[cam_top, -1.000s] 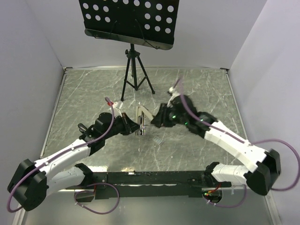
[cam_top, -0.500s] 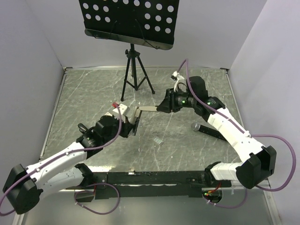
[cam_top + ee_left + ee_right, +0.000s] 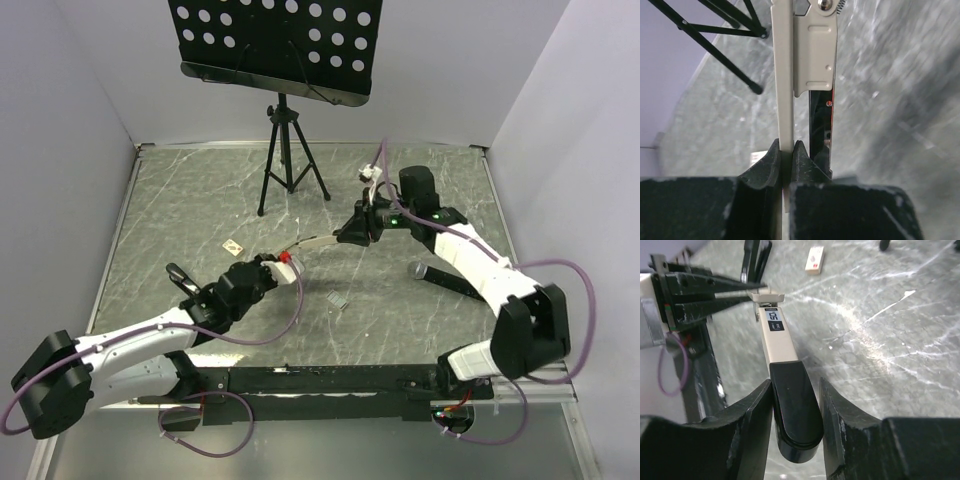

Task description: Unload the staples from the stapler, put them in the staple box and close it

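Stapler (image 3: 318,240) held off the counter (image 3: 180,200) above its middle, opened out, presumably to expose the channel. Left gripper (image 3: 786,150): jaws clamped on its pale plate. Right gripper (image 3: 795,390): jaws flank the black end; whether they grip cannot be told. Staples (image 3: 235,246) lie near the middle. Counter grey, marbled; walls pale; tripod stand (image 3: 290,170) at far edge.

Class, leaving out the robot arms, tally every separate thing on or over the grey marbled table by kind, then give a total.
Black and cream bar-shaped stapler: 1
Small tan rectangular block: 1
Small grey metal piece: 1
Black perforated music stand on tripod: 1
Black cylinder with grey tip: 1
Black-handled item: 1
Total: 6
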Available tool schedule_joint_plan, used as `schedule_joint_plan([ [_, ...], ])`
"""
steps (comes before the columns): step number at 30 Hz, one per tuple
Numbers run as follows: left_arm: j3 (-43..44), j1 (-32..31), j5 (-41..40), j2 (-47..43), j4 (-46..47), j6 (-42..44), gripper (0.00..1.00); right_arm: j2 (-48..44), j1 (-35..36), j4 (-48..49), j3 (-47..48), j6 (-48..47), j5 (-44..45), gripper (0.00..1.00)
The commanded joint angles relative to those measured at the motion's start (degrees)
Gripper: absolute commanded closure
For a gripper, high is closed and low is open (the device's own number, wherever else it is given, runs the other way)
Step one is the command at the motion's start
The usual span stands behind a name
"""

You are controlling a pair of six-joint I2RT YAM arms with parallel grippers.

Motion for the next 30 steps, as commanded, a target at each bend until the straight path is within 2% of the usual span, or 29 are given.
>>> schedule_joint_plan([
  [1,-2.75,-2.47,-2.34,0.29,10.03,19.39,0.99,4.81,-2.47,18.19,0.34,-9.85,6.87,0.94],
  [5,-4.77,-2.56,-3.41,1.34,14.18,22.85,0.99,7.62,-2.65,20.48,0.95,-11.70,7.22,0.95],
  [8,-3.38,-2.39,1.16,1.08,9.79,20.48,0.99,9.82,-2.56,18.11,3.84,-11.27,5.56,0.95],
  [11,-3.63,-2.47,2.74,-0.23,11.89,15.39,0.99,10.62,-2.48,17.58,4.21,-9.26,2.83,0.95],
  [16,-2.31,-2.39,6.79,-2.16,8.46,10.11,0.99,9.83,-1.86,17.77,3.23,-7.40,3.35,0.93],
  [18,-1.79,-2.39,10.30,-3.65,6.80,7.05,0.99,9.92,-1.42,15.92,4.55,-7.05,3.53,0.89],
  [19,-1.52,-2.30,12.05,-4.01,5.92,5.72,0.99,10.00,-1.16,13.47,6.21,-6.44,4.92,0.82],
  [21,-0.21,-2.39,17.14,-4.72,2.50,2.48,0.99,10.53,-0.63,12.13,7.10,-5.29,6.77,0.77],
  [26,-0.03,-2.39,24.01,-6.30,-2.08,-0.26,0.99,10.18,-0.54,25.03,0.25,0.33,7.66,0.66],
  [30,0.85,-2.39,26.91,-6.48,-2.61,-2.81,0.99,12.64,0.07,23.55,2.44,2.62,4.41,0.55],
])
